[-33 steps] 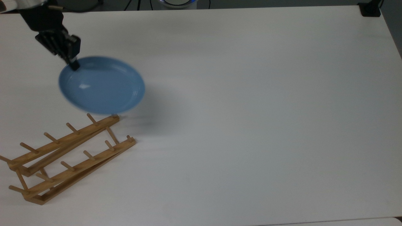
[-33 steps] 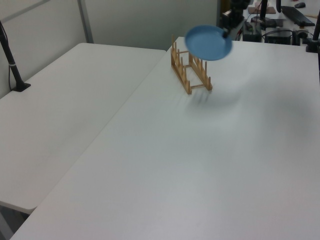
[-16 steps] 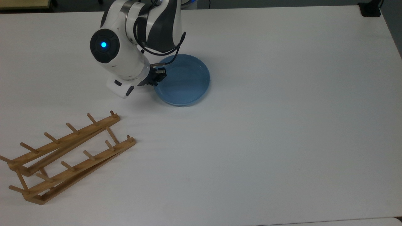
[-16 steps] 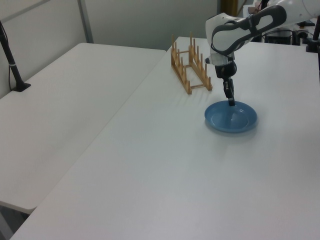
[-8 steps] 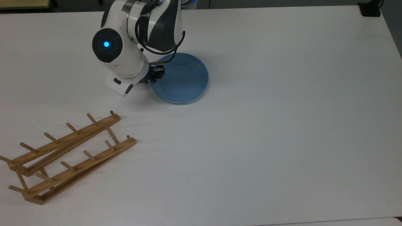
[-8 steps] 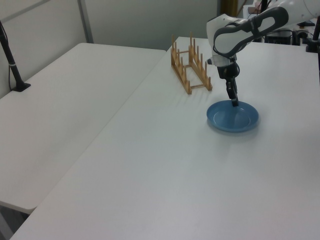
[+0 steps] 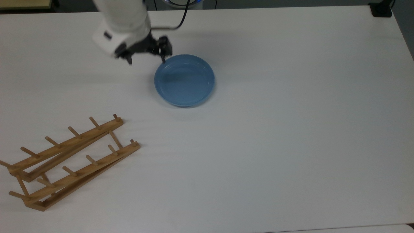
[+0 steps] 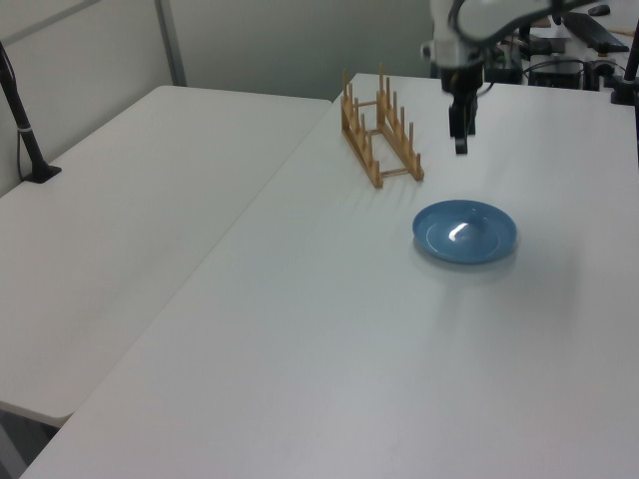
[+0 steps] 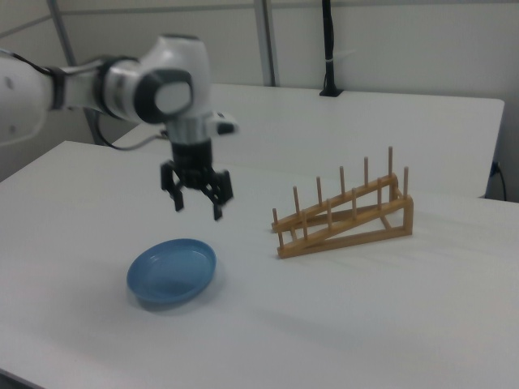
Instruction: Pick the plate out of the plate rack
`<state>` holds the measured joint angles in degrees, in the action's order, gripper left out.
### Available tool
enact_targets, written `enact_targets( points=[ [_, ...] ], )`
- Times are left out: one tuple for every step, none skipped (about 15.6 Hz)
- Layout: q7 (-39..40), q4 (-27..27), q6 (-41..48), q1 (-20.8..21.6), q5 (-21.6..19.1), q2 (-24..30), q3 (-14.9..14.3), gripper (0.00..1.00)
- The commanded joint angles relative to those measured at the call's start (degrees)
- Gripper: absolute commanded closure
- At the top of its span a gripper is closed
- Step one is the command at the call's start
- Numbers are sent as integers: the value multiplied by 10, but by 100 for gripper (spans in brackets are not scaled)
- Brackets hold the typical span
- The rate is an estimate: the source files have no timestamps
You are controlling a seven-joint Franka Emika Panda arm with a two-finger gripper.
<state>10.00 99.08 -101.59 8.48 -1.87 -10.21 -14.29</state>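
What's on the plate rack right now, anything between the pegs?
Nothing sits on the rack; every slot between its pegs is bare. The plate lies flat on the table, apart from the rack, with the open gripper above it.

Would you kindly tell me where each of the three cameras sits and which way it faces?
Top view: overhead, looking down on the table; gripper beside the plate.
Left view: high, off the table's end, facing the plate rack; the gripper hangs above the plate.
Right view: raised, looking down at a slant; arm and open gripper.
All three share plate, rack and gripper.
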Motion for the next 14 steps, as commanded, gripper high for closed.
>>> enact_targets(
  points=[
    [-76, 16, 20, -78, 51, 71, 108, 0],
    [-70, 11, 24, -86, 51, 84, 110, 0],
    [-68, 5, 37, -87, 49, 91, 110, 0],
    [-73, 1, 56, -86, 49, 92, 111, 0],
    [-76, -9, 68, -82, 49, 91, 111, 0],
    [-77, -12, 73, -84, 49, 89, 111, 0],
    [-78, -12, 72, -87, 49, 88, 111, 0],
    [-82, -13, 70, -87, 49, 88, 111, 0],
    [-92, -14, 69, -87, 49, 87, 111, 0],
    [-102, -15, 68, -87, 49, 88, 111, 0],
    [-104, -15, 68, -88, 47, 87, 111, 0],
    [-104, -15, 67, -88, 47, 87, 111, 0],
    [-104, -15, 66, -88, 47, 87, 111, 0],
    [-104, -15, 66, -91, 47, 87, 111, 0]
  ],
)
